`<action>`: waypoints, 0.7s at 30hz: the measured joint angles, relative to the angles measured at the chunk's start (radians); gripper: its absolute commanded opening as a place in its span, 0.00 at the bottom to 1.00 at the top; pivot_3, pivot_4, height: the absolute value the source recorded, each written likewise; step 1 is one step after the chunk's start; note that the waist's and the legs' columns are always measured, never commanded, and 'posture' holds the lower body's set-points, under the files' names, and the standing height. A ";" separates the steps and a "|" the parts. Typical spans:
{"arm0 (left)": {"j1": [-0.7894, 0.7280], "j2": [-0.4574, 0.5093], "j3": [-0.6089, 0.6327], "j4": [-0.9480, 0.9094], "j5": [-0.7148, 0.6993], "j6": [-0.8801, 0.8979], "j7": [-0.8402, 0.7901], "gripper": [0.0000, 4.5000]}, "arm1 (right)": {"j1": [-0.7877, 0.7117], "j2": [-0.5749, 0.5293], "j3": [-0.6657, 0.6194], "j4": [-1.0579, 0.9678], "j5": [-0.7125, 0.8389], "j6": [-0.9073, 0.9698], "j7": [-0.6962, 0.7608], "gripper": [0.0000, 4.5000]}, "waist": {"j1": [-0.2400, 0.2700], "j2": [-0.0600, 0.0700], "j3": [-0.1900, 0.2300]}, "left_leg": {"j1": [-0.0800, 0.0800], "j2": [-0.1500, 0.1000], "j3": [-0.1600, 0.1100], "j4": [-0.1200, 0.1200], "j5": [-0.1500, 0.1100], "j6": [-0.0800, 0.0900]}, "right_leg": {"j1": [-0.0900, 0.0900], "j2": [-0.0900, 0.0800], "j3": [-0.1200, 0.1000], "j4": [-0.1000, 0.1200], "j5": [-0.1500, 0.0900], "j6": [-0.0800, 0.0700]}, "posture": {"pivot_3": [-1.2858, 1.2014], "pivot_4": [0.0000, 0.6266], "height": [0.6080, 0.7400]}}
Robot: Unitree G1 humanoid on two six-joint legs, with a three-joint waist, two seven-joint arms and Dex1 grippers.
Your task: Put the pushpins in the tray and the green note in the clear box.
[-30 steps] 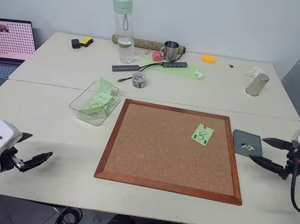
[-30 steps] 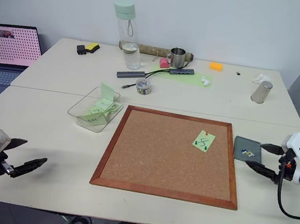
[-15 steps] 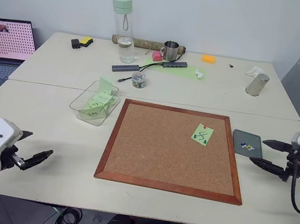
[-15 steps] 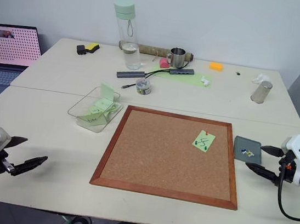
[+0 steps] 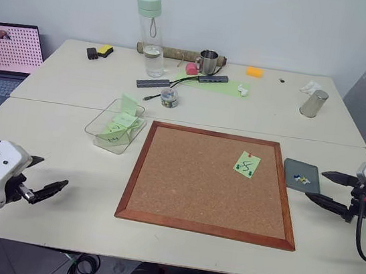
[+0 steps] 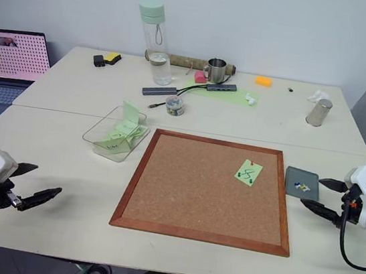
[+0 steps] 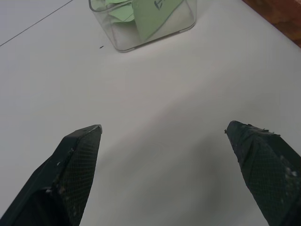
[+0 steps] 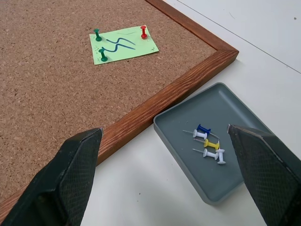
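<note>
The green note point(image 8: 123, 44) is pinned near the right edge of the corkboard point(image 5: 197, 179). A red pushpin point(image 8: 144, 32) holds one corner and two dark green pushpins point(image 8: 97, 34) hold the opposite side. The grey tray point(image 8: 221, 103) lies just right of the board, with several blue, yellow and white pins in it. My right gripper point(image 5: 315, 184) hovers open beside the tray, pointing at the board. At the board's far left stands the clear box point(image 5: 115, 125), holding green paper slips. My left gripper point(image 5: 50, 171) is open over bare table near the front left edge, well short of the box.
Behind the board stand a tall bottle with a mint cap point(image 5: 149, 34), a small glass jar point(image 5: 169, 97), a metal mug point(image 5: 208, 62) and a steel cup point(image 5: 314, 103). A laptop point(image 5: 5, 53) sits at the far left. Cables and a USB hub lie mid-back.
</note>
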 measured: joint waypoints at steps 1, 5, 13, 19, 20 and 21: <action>-0.008 0.000 -0.001 -0.007 -0.012 0.005 -0.011 0.92 | 0.000 0.000 0.000 -0.002 0.000 0.000 -0.001 1.00 | 0.000 0.000 0.000 | 0.000 0.000 0.000 0.000 0.000 0.000 | 0.000 0.000 0.000 0.000 0.000 0.000 | 0.52 0.24 1.00; -0.061 0.000 -0.041 -0.070 -0.052 0.033 -0.026 0.76 | 0.000 0.000 0.000 -0.025 0.002 0.004 -0.006 1.00 | 0.001 0.000 0.000 | 0.000 0.000 0.000 0.000 0.000 0.000 | 0.000 0.000 0.000 0.000 0.000 0.000 | 0.52 0.24 1.00; -0.240 0.003 -0.288 -0.248 -0.100 0.087 -0.054 0.40 | 0.011 0.007 -0.001 -0.155 0.046 0.068 -0.021 1.00 | 0.001 0.000 0.000 | 0.000 0.000 0.000 0.000 0.000 0.000 | 0.000 0.000 0.000 0.001 0.000 0.000 | 0.52 0.24 1.00; -0.456 -0.135 -0.567 -0.234 -0.079 0.093 -0.055 0.09 | -0.062 0.054 0.062 -0.254 0.069 0.119 -0.050 1.00 | 0.001 -0.001 0.000 | 0.000 -0.001 0.000 0.002 0.000 0.000 | 0.000 0.001 0.000 0.001 0.000 0.000 | 0.52 0.24 1.00; -0.480 -0.166 -0.616 -0.210 -0.060 0.081 -0.055 0.03 | -0.080 0.069 0.081 -0.265 0.068 0.124 -0.063 1.00 | 0.000 -0.001 0.000 | 0.000 0.000 0.000 0.002 0.000 0.000 | 0.000 0.002 0.000 0.001 0.000 0.000 | 0.52 0.24 1.00; -0.496 -0.187 -0.648 -0.186 -0.045 0.072 -0.055 0.01 | -0.095 0.084 0.095 -0.268 0.068 0.130 -0.071 1.00 | -0.001 -0.001 0.000 | 0.000 0.000 0.000 0.002 0.000 0.000 | 0.000 0.002 0.001 0.001 0.000 0.000 | 0.52 0.24 1.00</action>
